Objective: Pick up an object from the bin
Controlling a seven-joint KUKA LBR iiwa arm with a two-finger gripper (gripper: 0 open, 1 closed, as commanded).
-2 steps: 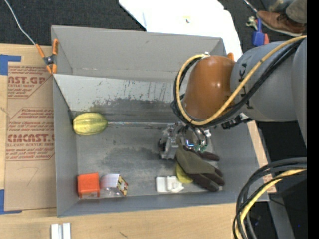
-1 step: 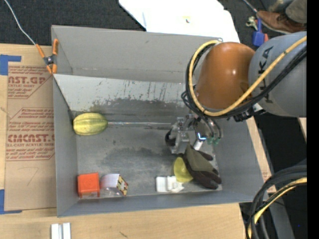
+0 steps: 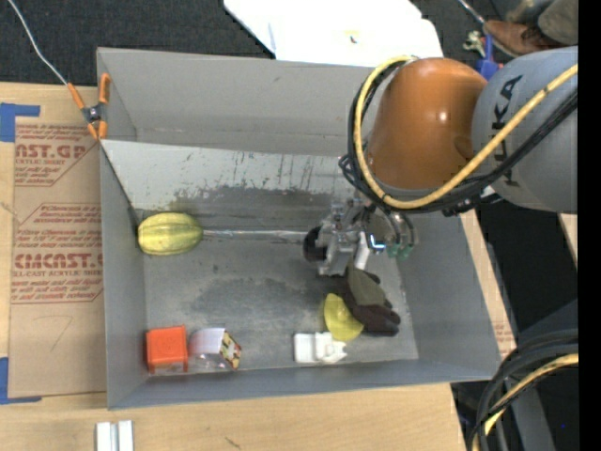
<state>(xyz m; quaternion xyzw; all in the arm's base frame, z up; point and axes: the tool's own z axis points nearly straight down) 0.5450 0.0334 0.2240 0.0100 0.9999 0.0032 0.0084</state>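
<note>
- Orange block (image 3: 166, 347) is the closest thing, tucked in the near left corner of the bin (image 3: 235, 101). Touching it on the right is a small pale see-through-looking lump with a patterned end (image 3: 215, 349).
- Along the same near wall, towards the right, there's a small white piece (image 3: 319, 348). Hard to say what it is, tbh.
- Just behind that sits a yellow rounded piece (image 3: 342, 318), pressed up against a dark brown lumpy thing (image 3: 372, 305) on its right. Those two are the little cluster at the near right of the floor.
- Gripper (image 3: 340, 259) is down low inside the bin, right at the far edge of the dark brown thing. If I had to bet, that's the one it's going for, but nothing shows it actually gripped. I honestly can't tell whether the gripper is released or clenched, the view's too cluttered there.
- Further back on the left, well apart from everything else, a yellow-green ribbed gourd-like thing (image 3: 170, 234) lies on its side near the left wall.
- Up top on the right is the arm's big orange cover (image 3: 423, 120) with its cable loop.
- Progress-wise: I'd call it mid-pick. The arm is in position by the brown thing, nothing is lifted, everything rests on the floor. Left to do: get a solid grasp and raise it clear.
</note>
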